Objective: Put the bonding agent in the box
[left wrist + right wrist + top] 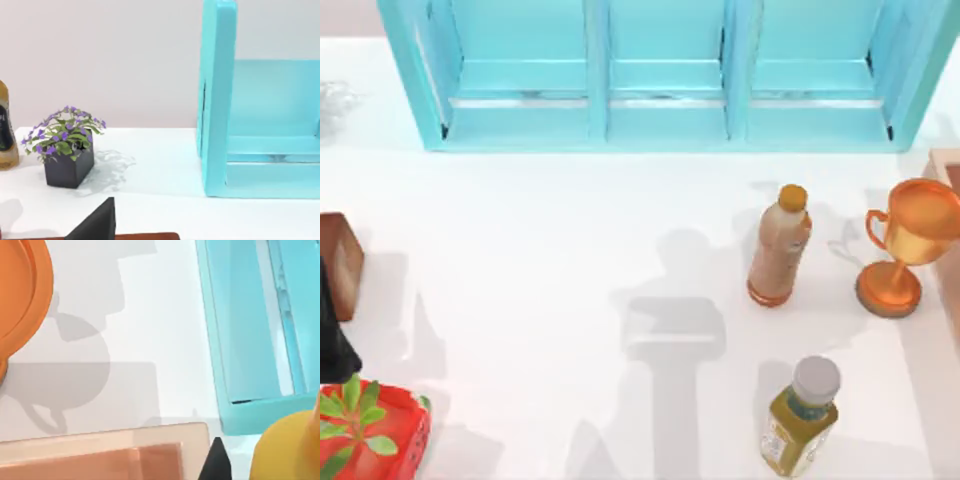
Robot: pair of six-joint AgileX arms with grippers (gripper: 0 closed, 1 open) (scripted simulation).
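Right wrist view: yellow bonding agent beside box (tan rim).

A rendered tabletop test scene: plain white worktop, blank wall, turquoise shelf unit, scattered bottles, a trophy, potted plants.

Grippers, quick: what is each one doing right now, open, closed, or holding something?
Left gripper: at the table's left edge, cannot be told.
Right gripper: beside a yellow object, above the box; grip cannot be told.
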